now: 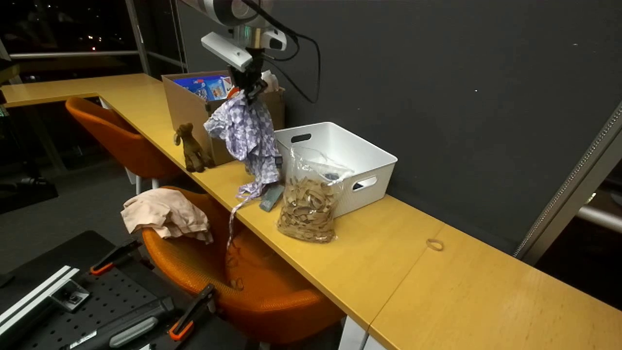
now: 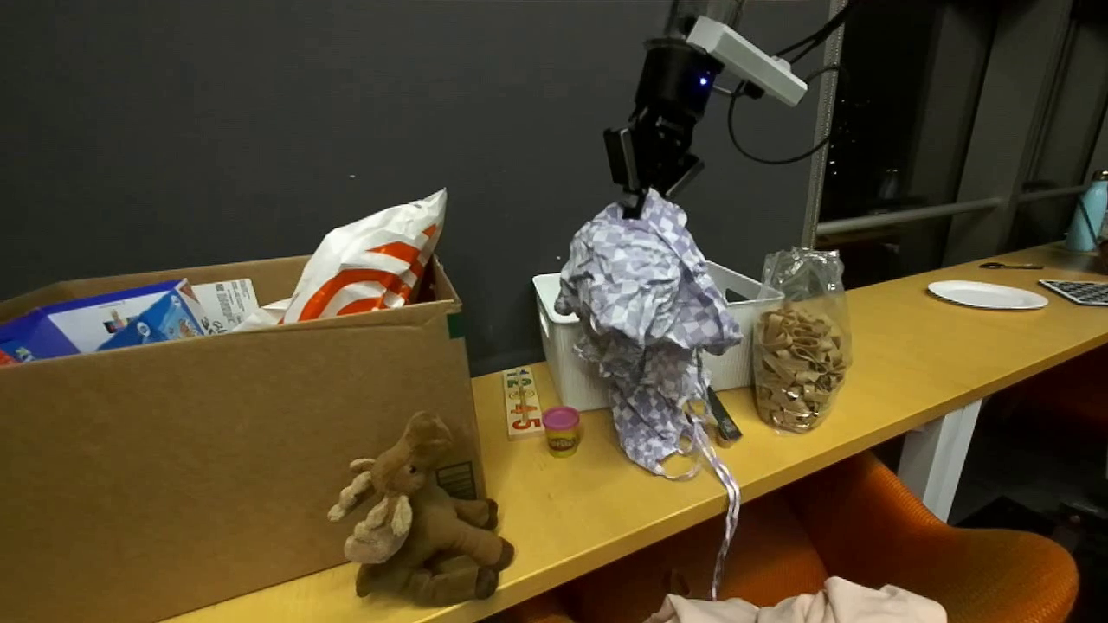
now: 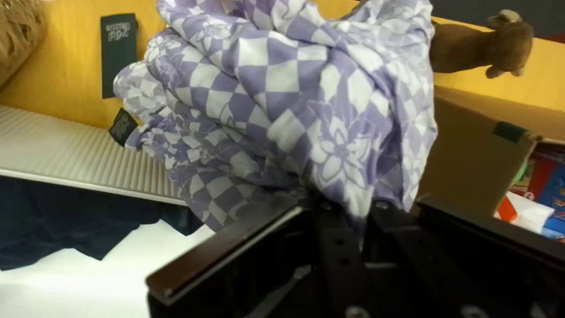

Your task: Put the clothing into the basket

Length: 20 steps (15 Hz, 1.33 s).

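My gripper (image 1: pixel 251 95) is shut on the purple-and-white checkered clothing (image 1: pixel 245 131), pinching a bunched top fold. It also shows in an exterior view (image 2: pixel 639 203) and in the wrist view (image 3: pixel 353 205). The clothing (image 2: pixel 649 294) hangs crumpled, with thin straps trailing past the table edge. It is held in front of the white basket (image 2: pixel 563 355), not inside it, and covers part of it. The basket (image 1: pixel 364 197) stands against the dark wall. In the wrist view, dark navy cloth (image 3: pixel 66 221) lies inside the basket. Pale pink clothing (image 1: pixel 165 214) is draped over the orange chair.
A full cardboard box (image 2: pixel 260 450) stands beside the basket, with a brown plush moose (image 2: pixel 424 519) before it. A clear bag of brown strips (image 1: pixel 308 209) stands by the basket's front. A small tub (image 2: pixel 563 433) and number board (image 2: pixel 522 402) lie between box and basket.
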Motion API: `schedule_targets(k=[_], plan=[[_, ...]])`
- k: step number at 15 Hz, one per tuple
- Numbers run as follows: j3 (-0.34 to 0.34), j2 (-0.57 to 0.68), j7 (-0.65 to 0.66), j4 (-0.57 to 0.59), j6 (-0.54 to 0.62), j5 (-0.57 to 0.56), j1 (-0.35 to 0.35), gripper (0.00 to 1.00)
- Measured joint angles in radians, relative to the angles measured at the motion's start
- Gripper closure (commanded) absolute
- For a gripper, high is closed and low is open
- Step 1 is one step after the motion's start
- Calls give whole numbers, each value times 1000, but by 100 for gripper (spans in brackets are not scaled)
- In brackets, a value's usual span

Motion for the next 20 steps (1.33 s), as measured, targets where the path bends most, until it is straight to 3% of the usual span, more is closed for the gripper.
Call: schedule_targets(k=[5, 7, 11, 18, 19, 20], plan=[[16, 104, 75, 215, -52, -89, 111, 97], [6, 142, 87, 315, -65, -117, 115, 97], [-38, 168, 87, 470, -97, -121, 42, 97], [-155, 199, 52, 612, -94, -159, -133, 97], [-174, 212, 51, 629, -78, -185, -140, 65], [-190, 227, 51, 643, -62, -209, -140, 64]])
